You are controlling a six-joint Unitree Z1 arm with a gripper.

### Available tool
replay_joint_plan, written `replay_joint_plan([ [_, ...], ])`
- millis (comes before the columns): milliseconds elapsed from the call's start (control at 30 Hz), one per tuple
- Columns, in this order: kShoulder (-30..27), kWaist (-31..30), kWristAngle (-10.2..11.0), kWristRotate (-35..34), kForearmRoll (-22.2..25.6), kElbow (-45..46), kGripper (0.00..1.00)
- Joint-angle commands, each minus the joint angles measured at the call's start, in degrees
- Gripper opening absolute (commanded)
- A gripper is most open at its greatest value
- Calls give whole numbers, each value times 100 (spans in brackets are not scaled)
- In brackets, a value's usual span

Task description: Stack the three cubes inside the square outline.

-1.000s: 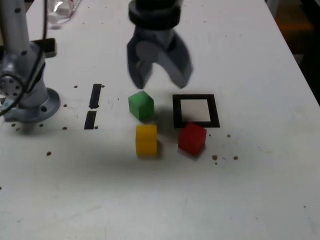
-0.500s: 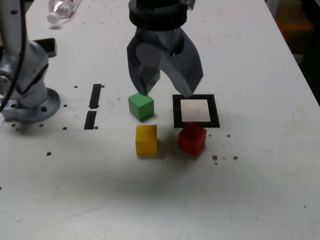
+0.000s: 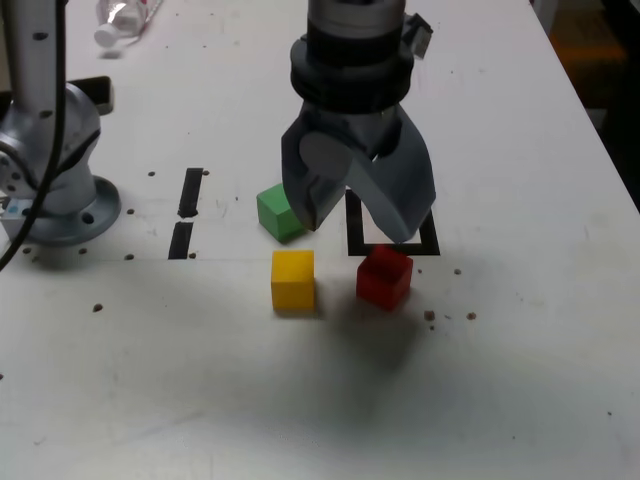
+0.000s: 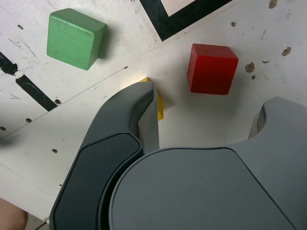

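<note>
- White tabletop [image 3: 520,380], filling most of the exterior view, marked with small dark pits and scuffs.
- Gray claw [image 3: 357,234], in the upper middle of the exterior view, tilted, its two curved fingers spread wide. Nothing is between them; it has hold of nothing and hangs above the table.
- Silvery jointed metal stand [image 3: 68,215] with a round foot, at the left edge of the exterior view, a dark cable [image 3: 62,90] running down in front of it.
- Black square outline [image 3: 430,238], lying flat right of the exterior view's center, partly covered by a finger; its visible center is white.
- Clear plastic bottle [image 3: 122,20], lying in the upper left corner of the exterior view.
- Three cubes, alike in size, each apart from the others on the table and outside the outline: red [image 3: 384,277] just below the outline in the exterior view; yellow [image 3: 293,280] left of the red, partly hidden by a finger in the wrist view; green [image 3: 275,212] above the yellow in the exterior view.
- Two short black strips [image 3: 190,195], nearly end to end, left of the green cube in the exterior view.
</note>
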Motion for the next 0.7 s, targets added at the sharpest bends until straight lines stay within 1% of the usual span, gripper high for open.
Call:
replay_joint_plan([
  [0, 94, -39, 5, -14, 7, -35, 79],
  [433, 621, -134, 72, -19, -87, -29, 79],
  [600, 846, -150, 162, -13, -133, -41, 79],
  [667, 967, -154, 231, -3, -214, -35, 79],
])
